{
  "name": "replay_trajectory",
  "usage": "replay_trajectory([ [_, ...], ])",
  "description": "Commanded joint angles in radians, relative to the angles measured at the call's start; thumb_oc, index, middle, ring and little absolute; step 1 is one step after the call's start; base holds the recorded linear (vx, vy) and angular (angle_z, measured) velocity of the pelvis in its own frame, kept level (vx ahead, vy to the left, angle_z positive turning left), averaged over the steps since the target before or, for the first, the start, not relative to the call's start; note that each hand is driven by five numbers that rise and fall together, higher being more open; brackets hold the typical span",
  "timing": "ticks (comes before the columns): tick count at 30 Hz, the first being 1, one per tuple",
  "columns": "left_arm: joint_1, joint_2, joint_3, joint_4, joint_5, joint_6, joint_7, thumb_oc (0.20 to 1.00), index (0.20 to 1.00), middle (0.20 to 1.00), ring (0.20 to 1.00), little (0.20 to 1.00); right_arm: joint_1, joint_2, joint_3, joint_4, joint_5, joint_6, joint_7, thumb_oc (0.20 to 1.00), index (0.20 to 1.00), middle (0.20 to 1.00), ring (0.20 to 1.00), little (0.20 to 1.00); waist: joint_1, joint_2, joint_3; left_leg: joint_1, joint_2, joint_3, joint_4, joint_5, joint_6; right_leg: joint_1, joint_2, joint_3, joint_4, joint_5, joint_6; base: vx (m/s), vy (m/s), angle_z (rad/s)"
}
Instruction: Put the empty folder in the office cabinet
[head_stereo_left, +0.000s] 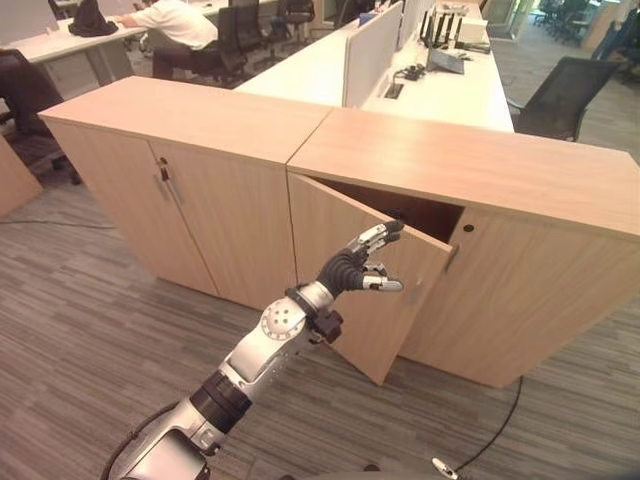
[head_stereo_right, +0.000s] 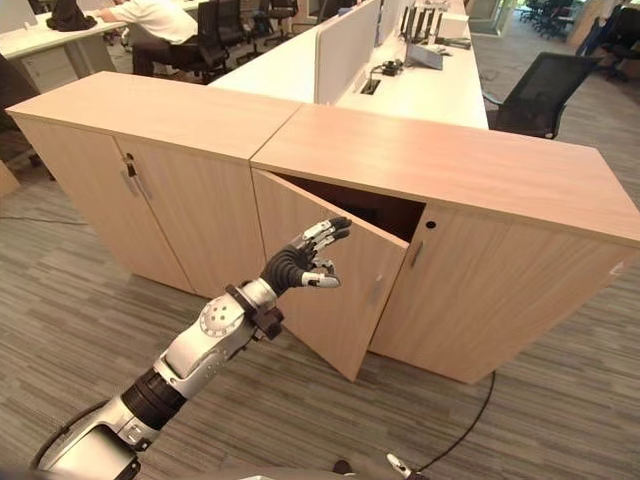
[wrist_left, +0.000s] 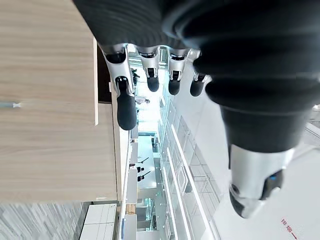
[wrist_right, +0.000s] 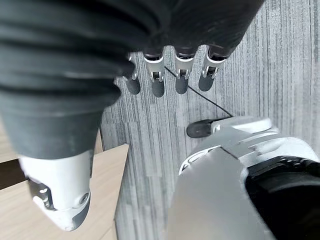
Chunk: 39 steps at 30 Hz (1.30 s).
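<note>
Two wooden cabinets (head_stereo_left: 420, 170) stand side by side on the grey floor (head_stereo_left: 90, 340). The right one has one door (head_stereo_left: 365, 275) swung partly out. The left hand (head_stereo_left: 362, 265) hangs at that door's upper edge, fingers relaxed and spread, holding nothing. The right hand (wrist_right: 75, 100) hangs over the floor, fingers loose, empty.

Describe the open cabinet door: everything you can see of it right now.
The cabinet door is a flat light wood-grain panel, the left leaf of the right-hand cabinet. It stands partly swung outward, showing a dark gap behind its top edge. The left hand, fingers relaxed, is at its upper edge; contact is unclear.
</note>
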Motion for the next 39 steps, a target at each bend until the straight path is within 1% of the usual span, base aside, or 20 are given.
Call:
replay_trajectory([
  [1,-0.133,-0.02,0.017,0.029,-0.032,-0.034,-0.007,1.0,1.0,1.0,1.0,1.0,-0.046,-0.008,0.027,0.011,0.002,-0.025,-0.002,1.0,1.0,1.0,1.0,1.0,-0.002,-0.036,0.024,0.015,0.033,-0.058,0.004,-0.08,-0.042,0.06,-0.027,-0.017,0.006,-0.08,0.073,0.0,0.0,0.0],
  [3,-0.119,-0.015,0.022,0.029,-0.048,-0.031,-0.011,1.0,1.0,1.0,1.0,1.0,-0.042,-0.011,0.023,0.019,-0.009,-0.025,-0.003,1.0,1.0,1.0,1.0,1.0,-0.002,-0.035,0.026,0.015,0.034,-0.059,0.004,-0.081,-0.043,0.06,-0.026,-0.017,0.006,-0.081,0.073,0.01,-0.014,0.02],
  [5,-0.086,-0.001,0.024,0.005,-0.1,-0.012,-0.032,1.0,1.0,1.0,1.0,1.0,-0.035,-0.016,0.012,0.026,-0.015,-0.022,0.0,1.0,1.0,1.0,1.0,1.0,-0.002,-0.03,0.029,0.012,0.034,-0.058,0.004,-0.08,-0.044,0.058,-0.026,-0.021,0.006,-0.082,0.074,0.02,-0.018,0.07],
  [8,-0.064,0.004,0.016,-0.017,-0.131,0.0,-0.045,1.0,1.0,1.0,1.0,1.0,-0.036,-0.012,0.01,0.023,-0.013,-0.02,0.0,1.0,1.0,1.0,1.0,1.0,0.0,-0.026,0.032,0.008,0.033,-0.063,0.004,-0.078,-0.044,0.057,-0.026,-0.021,0.006,-0.082,0.072,0.01,-0.012,0.05],
  [12,-0.029,0.01,0.005,-0.017,-0.138,0.012,-0.055,1.0,1.0,1.0,1.0,1.0,-0.037,-0.008,0.008,0.028,-0.007,-0.018,-0.001,1.0,1.0,1.0,1.0,1.0,0.004,-0.021,0.033,0.007,0.032,-0.068,0.004,-0.078,-0.045,0.059,-0.024,-0.027,0.006,-0.086,0.07,0.0,0.0,0.0],
  [18,0.006,0.02,-0.037,0.025,-0.105,0.041,-0.074,1.0,1.0,1.0,1.0,1.0,-0.048,-0.008,0.011,0.024,-0.002,-0.016,-0.006,1.0,1.0,1.0,1.0,1.0,0.011,-0.012,0.038,0.004,0.03,-0.078,0.004,-0.079,-0.046,0.06,-0.022,-0.033,0.006,-0.092,0.066,0.0,-0.007,0.02],
  [22,0.048,0.015,-0.054,0.086,-0.098,0.066,-0.086,1.0,1.0,1.0,1.0,1.0,-0.048,-0.005,0.016,0.018,-0.004,-0.012,-0.007,1.0,1.0,1.0,1.0,1.0,0.011,-0.008,0.042,0.002,0.033,-0.082,0.004,-0.077,-0.048,0.06,-0.019,-0.037,0.006,-0.096,0.063,-0.01,-0.027,0.02],
  [28,0.123,0.021,-0.056,0.159,-0.135,0.099,-0.096,1.0,1.0,1.0,1.0,1.0,-0.052,-0.003,0.032,-0.003,-0.016,-0.007,-0.015,1.0,1.0,1.0,1.0,1.0,0.008,-0.002,0.045,0.0,0.039,-0.078,0.004,-0.075,-0.049,0.052,-0.009,-0.027,0.006,-0.1,0.058,-0.01,-0.035,0.0],
  [29,0.168,0.016,-0.045,0.211,-0.197,0.114,-0.098,1.0,1.0,1.0,1.0,1.0,-0.051,-0.005,0.044,-0.021,-0.027,-0.006,-0.018,1.0,1.0,1.0,1.0,1.0,0.004,0.001,0.046,0.0,0.045,-0.074,0.004,-0.073,-0.051,0.047,-0.004,-0.017,0.006,-0.102,0.055,-0.01,-0.05,0.01],
  [30,0.168,0.016,-0.045,0.211,-0.197,0.113,-0.098,1.0,1.0,1.0,1.0,1.0,-0.051,-0.005,0.044,-0.021,-0.027,-0.006,-0.018,1.0,1.0,1.0,1.0,1.0,0.004,0.001,0.046,0.0,0.046,-0.074,0.004,-0.073,-0.051,0.047,-0.004,-0.017,0.006,-0.102,0.055,-0.02,-0.069,-0.01],
  [34,0.229,-0.004,-0.022,0.295,-0.277,0.13,-0.096,1.0,1.0,1.0,1.0,1.0,-0.053,-0.004,0.049,-0.021,-0.023,-0.003,-0.021,1.0,1.0,1.0,1.0,1.0,0.001,0.004,0.044,-0.001,0.053,-0.068,0.004,-0.067,-0.056,0.04,0.006,-0.006,0.006,-0.105,0.05,-0.01,-0.058,-0.07],
  [37,0.278,-0.022,-0.002,0.384,-0.287,0.144,-0.093,1.0,1.0,1.0,1.0,1.0,-0.058,-0.003,0.051,-0.021,-0.015,0.0,-0.025,1.0,1.0,1.0,1.0,1.0,0.001,0.003,0.045,-0.003,0.062,-0.063,0.004,-0.06,-0.061,0.036,0.015,0.001,0.006,-0.109,0.044,-0.03,-0.088,-0.09],
  [39,0.315,-0.048,0.022,0.488,-0.267,0.147,-0.085,1.0,1.0,1.0,1.0,1.0,-0.065,0.001,0.056,-0.006,-0.012,0.005,-0.028,1.0,1.0,1.0,1.0,1.0,0.001,0.001,0.047,-0.005,0.076,-0.057,0.004,-0.051,-0.067,0.031,0.027,0.011,0.006,-0.114,0.036,-0.04,-0.12,-0.1],
])
